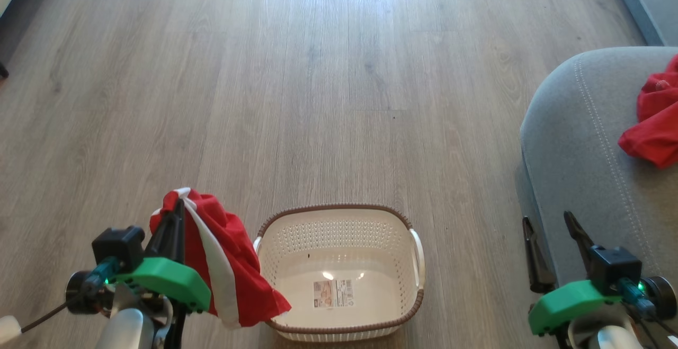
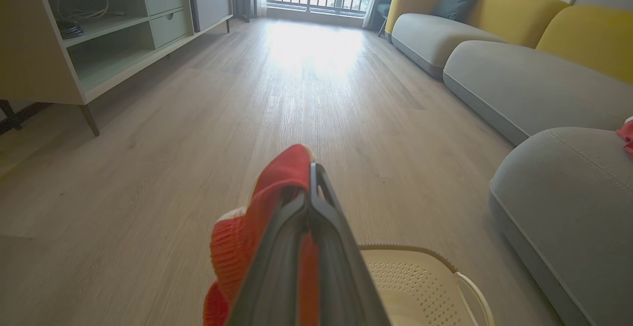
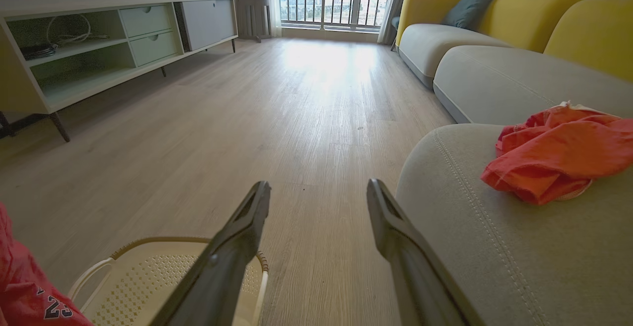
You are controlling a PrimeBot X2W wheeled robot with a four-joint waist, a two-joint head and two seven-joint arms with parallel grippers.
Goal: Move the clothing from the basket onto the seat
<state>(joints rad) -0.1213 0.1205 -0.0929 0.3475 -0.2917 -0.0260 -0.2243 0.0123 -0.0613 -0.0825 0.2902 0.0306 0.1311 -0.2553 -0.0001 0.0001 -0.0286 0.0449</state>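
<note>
Gripping red-white clothing (image 1: 222,264) tight w/ left gripper (image 1: 177,208), up just left of basket (image 1: 339,208). Looks empty inside basket. Need to carry it right, across basket, to seat (image 1: 572,142), well right of basket. Wide open w/ nothing in right gripper (image 1: 548,219), btw basket & seat.

Left gripper (image 1: 178,205) pinched shut, right gripper (image 1: 546,218) spread wide.
At the head view's lower left, the left arm's two dark fingers press together and point up, clamping a red-and-white garment (image 1: 233,253) that drapes down beside the wrist. At the lower right, the right arm's fingers stand well apart, pointing up, holding nothing.
</note>
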